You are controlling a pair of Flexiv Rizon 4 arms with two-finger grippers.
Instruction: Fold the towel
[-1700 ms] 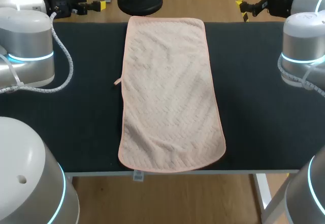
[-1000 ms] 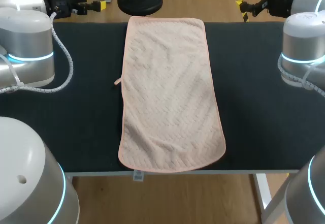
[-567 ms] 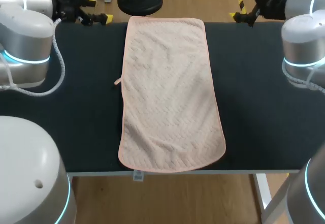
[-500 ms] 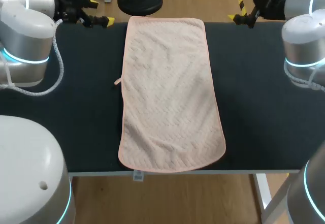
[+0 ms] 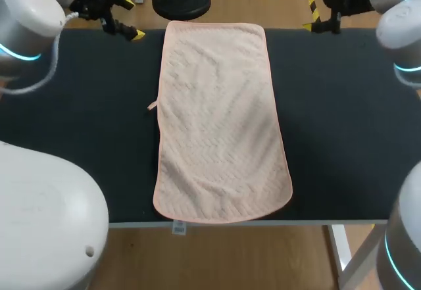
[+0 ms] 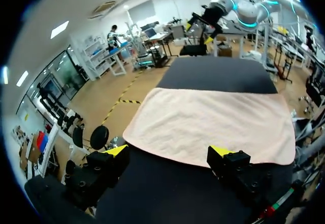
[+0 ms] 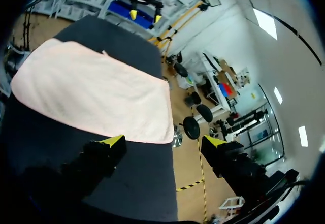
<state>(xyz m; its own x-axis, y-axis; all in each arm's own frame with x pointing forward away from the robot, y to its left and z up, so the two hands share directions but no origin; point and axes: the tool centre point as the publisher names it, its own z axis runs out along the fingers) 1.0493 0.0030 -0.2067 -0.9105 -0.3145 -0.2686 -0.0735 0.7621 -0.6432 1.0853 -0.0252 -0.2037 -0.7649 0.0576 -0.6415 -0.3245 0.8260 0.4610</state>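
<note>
Table (image 5: 342, 139), towel (image 5: 220, 119) between both pincers (image 5: 133, 18) (image 5: 314, 12)

- Left arm (image 5: 26, 4), left of the towel (image 5: 220, 119): rounded silver-grey shells, a glowing cyan ring, a thin grey cable (image 5: 52, 63).
- Right arm (image 5: 402, 14), right of the towel: matching silver shells and cyan ring.
- Left gripper (image 6: 168, 152): blocky black fingers with yellow tips.
- Right gripper (image 7: 163, 141): black fingers with yellow wedge tips.
</note>
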